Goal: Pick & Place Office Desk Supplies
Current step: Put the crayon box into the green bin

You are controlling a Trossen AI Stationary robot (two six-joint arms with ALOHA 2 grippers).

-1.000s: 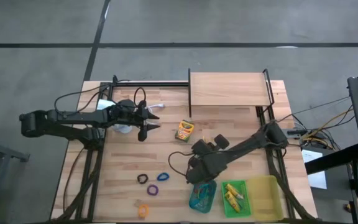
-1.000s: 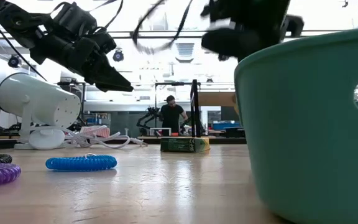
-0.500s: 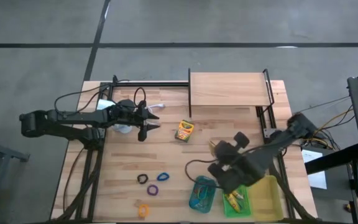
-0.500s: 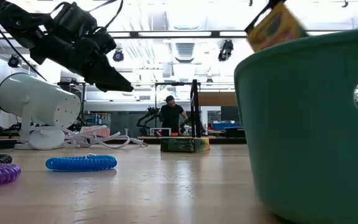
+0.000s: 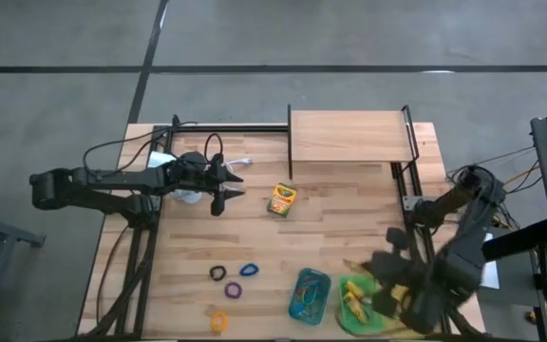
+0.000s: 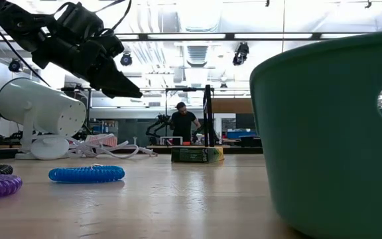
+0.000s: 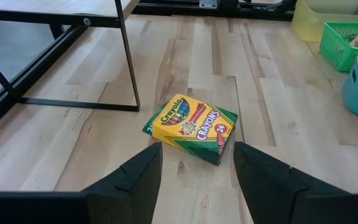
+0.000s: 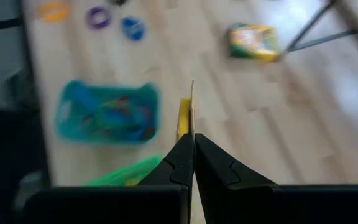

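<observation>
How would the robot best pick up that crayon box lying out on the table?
The crayon box lies flat on the table, face up and apart from everything else. Probably best is coming straight down from above and pinching across its two long edges, the narrower span. The open left end effector already points at it; turning the wrist to square with the skewed box would help.

Bright overhead glare; right wrist view perhaps motion-blurred
</observation>
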